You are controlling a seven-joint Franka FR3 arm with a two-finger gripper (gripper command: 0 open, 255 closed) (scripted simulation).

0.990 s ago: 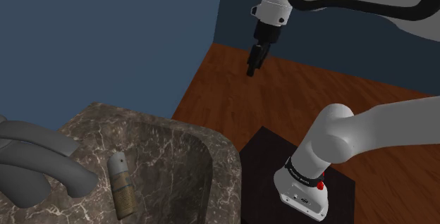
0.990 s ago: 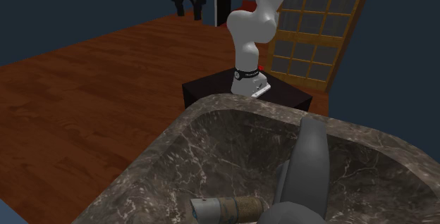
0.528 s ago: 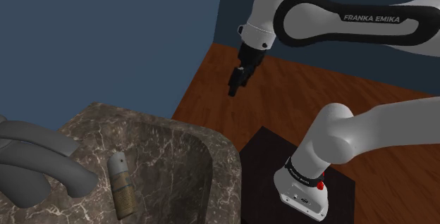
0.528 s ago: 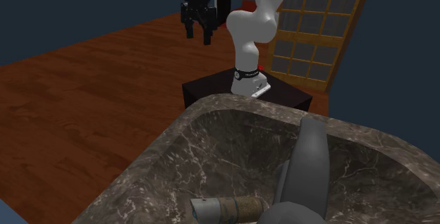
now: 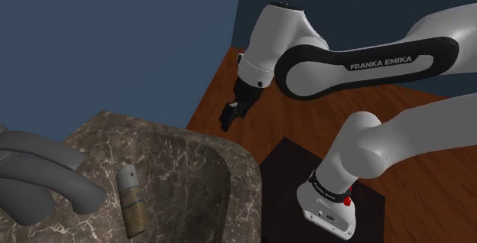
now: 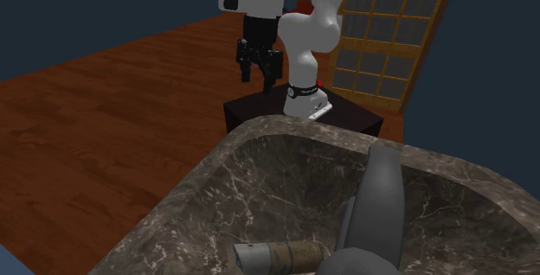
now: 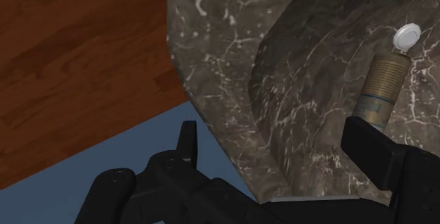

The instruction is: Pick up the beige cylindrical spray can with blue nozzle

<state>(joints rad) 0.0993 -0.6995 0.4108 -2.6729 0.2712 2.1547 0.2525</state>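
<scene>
The spray can (image 5: pixel 131 199) is a tan cylinder with a pale grey cap, lying on its side in the dark marble sink (image 5: pixel 115 123). It also lies at the basin's near end in the second exterior view (image 6: pixel 281 254), beside the faucet. In the wrist view the spray can (image 7: pixel 384 85) rests on the basin's slope, its white cap (image 7: pixel 407 34) pointing away from me. My gripper (image 5: pixel 228 119) hangs open and empty above the floor, just outside the sink's rim and well short of the can. Its fingers (image 6: pixel 257 79) stand apart, as in the wrist view (image 7: pixel 276 145).
A grey faucet (image 5: pixel 46 173) arches over the sink close to the can, and in the second exterior view this faucet (image 6: pixel 381 195) partly covers the can's end. The dark stand (image 5: pixel 287 165) sits next to the sink. Wooden floor (image 6: pixel 104 126) spreads around; blue walls stand behind.
The arm has swung down and toward the sink, carrying the gripper lower and closer to the rim. The can has not moved.
</scene>
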